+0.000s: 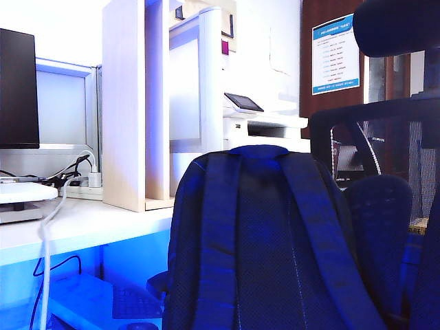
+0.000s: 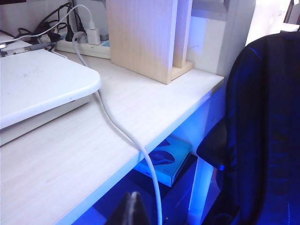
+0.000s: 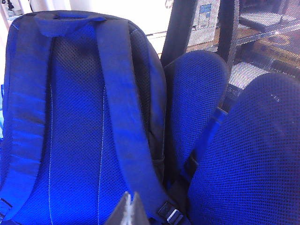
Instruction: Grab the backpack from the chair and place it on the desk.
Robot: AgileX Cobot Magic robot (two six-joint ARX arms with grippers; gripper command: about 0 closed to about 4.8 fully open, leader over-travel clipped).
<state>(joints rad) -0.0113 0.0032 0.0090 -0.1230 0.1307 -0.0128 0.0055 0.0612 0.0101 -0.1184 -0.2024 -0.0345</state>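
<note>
Exterior view shows the backpack (image 1: 268,240) upright on the chair (image 1: 385,206), just beside the worktop (image 1: 89,223). Nothing's grabbed yet, I'd say. Left end effector (image 2: 132,208) and right end effector (image 3: 126,208) are both pinched closed, empty. Next: open one, take the top loop (image 3: 68,23). Worktop's near edge has room past the cable (image 2: 117,126).

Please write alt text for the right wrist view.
A navy backpack stands upright, straps facing the camera, on the chair, beside its mesh back. The shut right gripper hovers near the pack's lower part.
</note>
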